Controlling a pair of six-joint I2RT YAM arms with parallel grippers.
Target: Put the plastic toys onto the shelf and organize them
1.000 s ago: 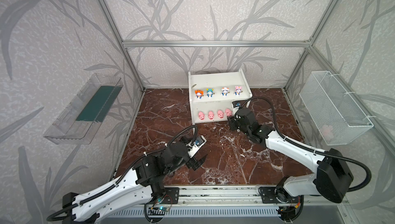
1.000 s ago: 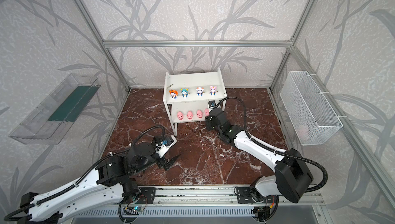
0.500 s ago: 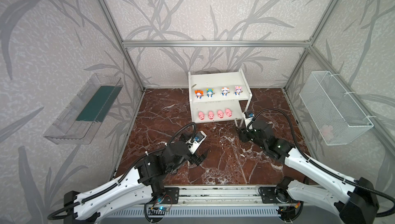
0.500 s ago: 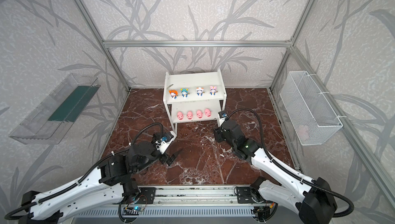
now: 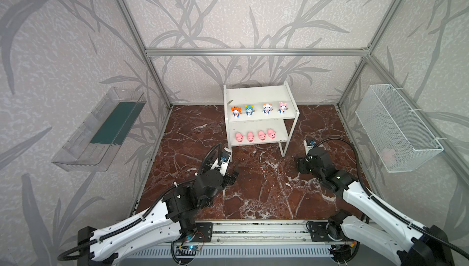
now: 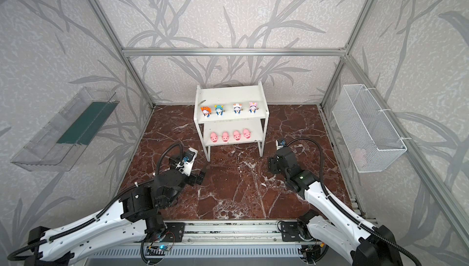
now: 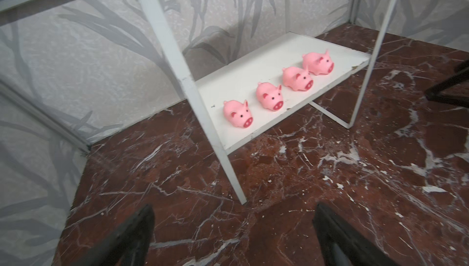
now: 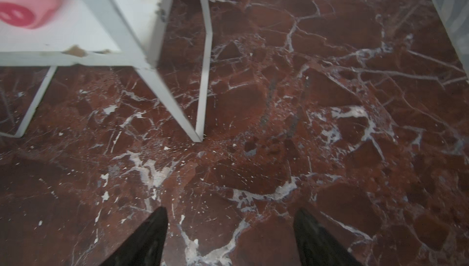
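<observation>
My left fingers are spread wide with nothing between them; a front leg of the shelf stands just ahead, in line with the gap. My right fingers are spread too, empty, the other front leg ahead (bare counter all around). Four pigs line the lower board beyond the left fingers, four figurines the upper. Papered walls close three sides.

We locate the shelf at the back of the table: four figurines in a row on its upper board, four pigs on its lower board. A tray hangs left of it, a basket right.
</observation>
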